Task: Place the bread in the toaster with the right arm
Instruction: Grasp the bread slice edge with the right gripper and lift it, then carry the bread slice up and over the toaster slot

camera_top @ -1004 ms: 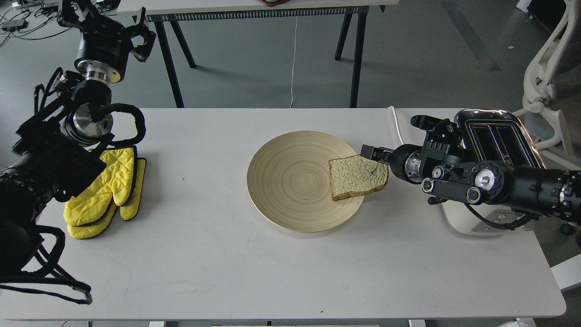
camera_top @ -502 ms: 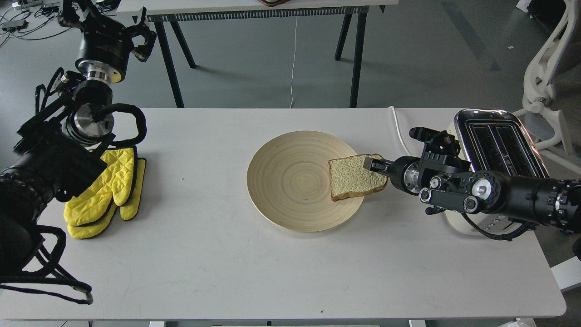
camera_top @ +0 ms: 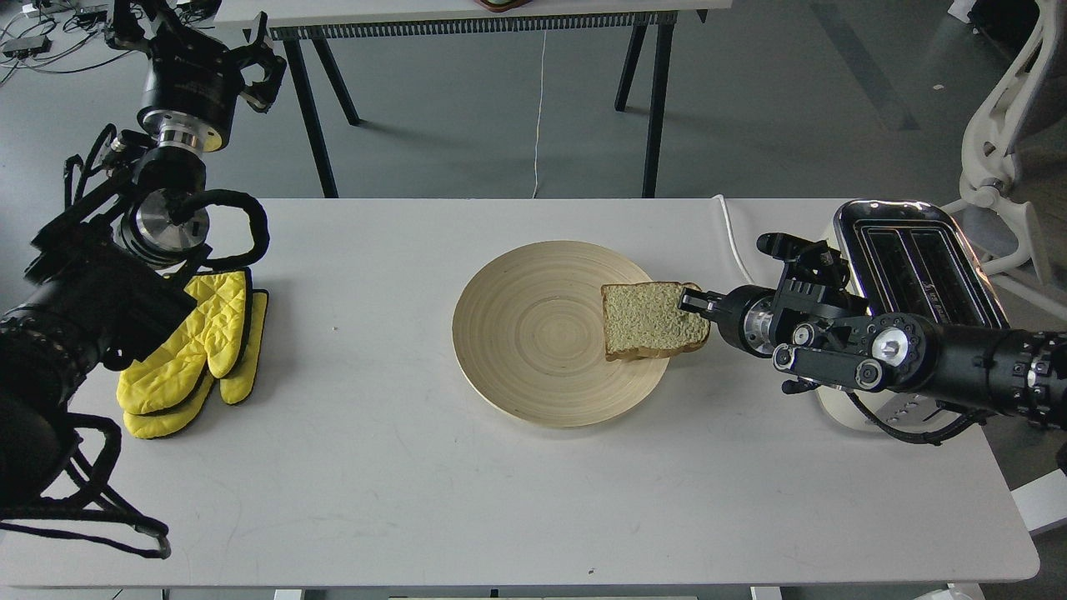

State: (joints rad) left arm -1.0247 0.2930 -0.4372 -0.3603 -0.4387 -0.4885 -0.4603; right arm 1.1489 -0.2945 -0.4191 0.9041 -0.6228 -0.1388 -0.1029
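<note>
The bread (camera_top: 646, 321) is a pale speckled slice with a brown crust, over the right edge of the round beige plate (camera_top: 533, 333). Its right side is tilted up a little off the plate. My right gripper (camera_top: 693, 302) comes in from the right and is shut on the bread's right edge. The cream-white toaster (camera_top: 913, 267) with a chrome top and two black slots stands at the table's right end, partly behind my right arm. My left gripper (camera_top: 200, 33) is raised at the far left, above the table's back edge, open and empty.
Yellow oven mitts (camera_top: 196, 354) lie on the table's left side under my left arm. The toaster's white cord (camera_top: 733, 229) runs along the table behind my right gripper. A second table (camera_top: 467, 17) stands behind, and a white chair (camera_top: 1013, 125) at the right.
My right gripper moved onto the bread's right edge and closed on it. The bread has since shifted slightly up in view. The left arm has not moved.
</note>
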